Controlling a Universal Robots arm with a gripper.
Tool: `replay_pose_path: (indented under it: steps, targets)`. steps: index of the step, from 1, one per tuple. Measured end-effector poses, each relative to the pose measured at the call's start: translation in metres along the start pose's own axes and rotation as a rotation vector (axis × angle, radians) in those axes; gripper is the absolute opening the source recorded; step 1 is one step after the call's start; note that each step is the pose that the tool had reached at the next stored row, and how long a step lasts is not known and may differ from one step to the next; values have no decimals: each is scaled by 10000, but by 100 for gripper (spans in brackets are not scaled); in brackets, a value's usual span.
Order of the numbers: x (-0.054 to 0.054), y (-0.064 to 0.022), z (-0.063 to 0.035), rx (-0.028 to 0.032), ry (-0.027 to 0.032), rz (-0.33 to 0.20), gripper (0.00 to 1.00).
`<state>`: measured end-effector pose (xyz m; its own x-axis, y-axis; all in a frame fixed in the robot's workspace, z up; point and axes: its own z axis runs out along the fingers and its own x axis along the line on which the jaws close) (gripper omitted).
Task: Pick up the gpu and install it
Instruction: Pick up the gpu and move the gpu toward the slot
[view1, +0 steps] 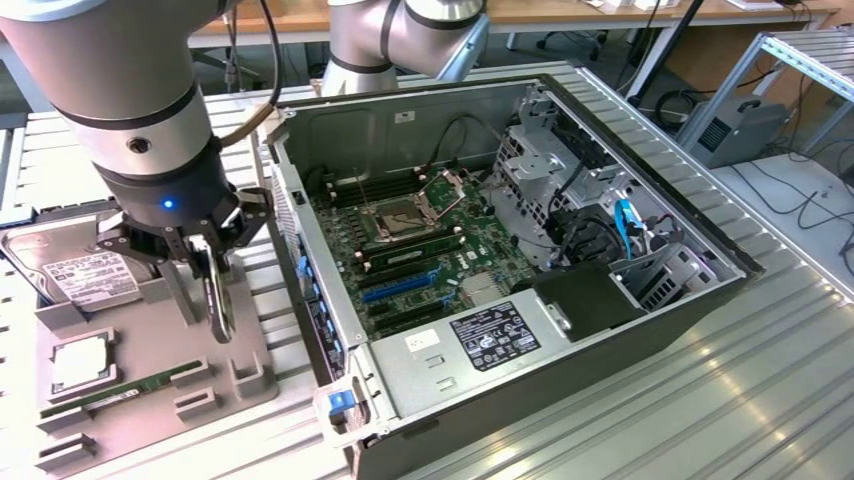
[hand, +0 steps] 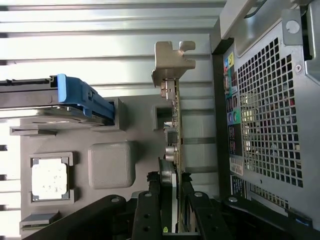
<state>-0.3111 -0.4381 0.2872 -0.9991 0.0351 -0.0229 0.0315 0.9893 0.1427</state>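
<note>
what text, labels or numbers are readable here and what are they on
None can be read.
hard drive white label: print too small.
power supply black label: blurred.
power supply white sticker: blurred.
gpu: no legible marking.
case rear port symbols: too small.

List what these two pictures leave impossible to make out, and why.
Flat faces of the gpu: edge-on in the wrist view, mostly behind the gripper in the exterior view.
Label text on the hard drive: too small in the exterior view.
End of the tray: cut off at the exterior view's left edge.
</note>
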Motion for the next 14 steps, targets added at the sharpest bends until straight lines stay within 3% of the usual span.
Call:
replay_pose_path:
  steps: [14]
  targets:
    - [1, 58, -22, -34, 1, 0, 27]
